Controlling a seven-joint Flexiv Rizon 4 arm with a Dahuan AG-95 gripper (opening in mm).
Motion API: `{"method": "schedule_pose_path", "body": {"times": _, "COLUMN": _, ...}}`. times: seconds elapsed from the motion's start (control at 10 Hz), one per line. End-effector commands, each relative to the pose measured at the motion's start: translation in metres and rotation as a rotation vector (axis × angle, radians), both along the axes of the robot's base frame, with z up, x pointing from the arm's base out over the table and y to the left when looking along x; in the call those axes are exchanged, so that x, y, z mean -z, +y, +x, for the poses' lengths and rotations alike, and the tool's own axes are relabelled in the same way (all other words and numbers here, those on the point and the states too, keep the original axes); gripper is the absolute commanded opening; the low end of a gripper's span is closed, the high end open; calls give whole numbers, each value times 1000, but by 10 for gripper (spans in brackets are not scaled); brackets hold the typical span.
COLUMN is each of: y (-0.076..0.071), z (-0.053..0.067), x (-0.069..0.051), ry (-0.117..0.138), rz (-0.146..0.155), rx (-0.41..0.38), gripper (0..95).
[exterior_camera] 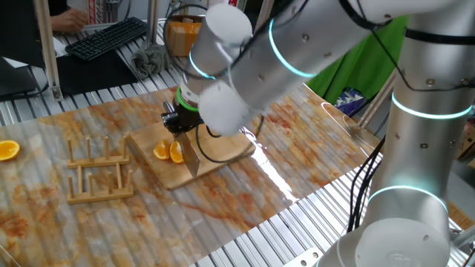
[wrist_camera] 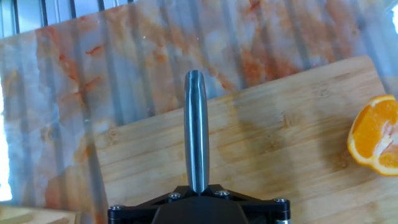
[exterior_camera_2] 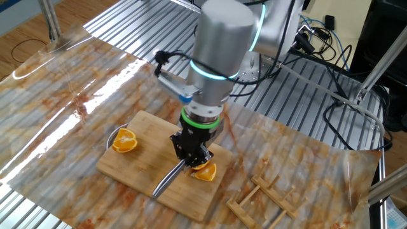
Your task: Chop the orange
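The black two-finger pincer is clenched on the steel handle of a knife, whose blade slants down from the jaws to the pale rectangular wooden cutting board on the marbled orange-and-white sheet covering the bench.

The small cut orange with bright flesh and pale rind lies on the board just beside the pincer, on the side towards the wooden peg rack. In one fixed view it shows as two wedges next to the blade.

A second, rounder orange half sits on the board's far corner, well apart from the pincer.

In the hand view the knife runs straight out from the jaws over the board, with an orange piece off to the right edge.

A further orange slice lies on the bench, far from the pincer beyond the rack.
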State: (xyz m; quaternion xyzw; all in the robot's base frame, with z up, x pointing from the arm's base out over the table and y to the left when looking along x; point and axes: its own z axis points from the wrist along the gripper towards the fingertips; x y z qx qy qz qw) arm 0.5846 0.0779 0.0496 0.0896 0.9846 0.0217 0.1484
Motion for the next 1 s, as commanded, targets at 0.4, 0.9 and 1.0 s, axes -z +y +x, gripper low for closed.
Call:
{"method": "schedule_pose_path", "body": {"times": 0.4, "y": -5, "z": 1, "x": -6, "ry": -105, "rz": -29, "rx": 25, "gripper": 0}}
{"method": "schedule_pose_path", "body": {"times": 0.9, "y": -4, "z": 8, "x": 6, "ry": -50, "rz": -17, "rx": 19, "gripper": 0}}
{"method": "schedule_pose_path", "body": {"times": 1.0, "y": -4, "z": 9, "x": 7, "ry": -47, "rz": -20, "rx": 17, "gripper": 0}}
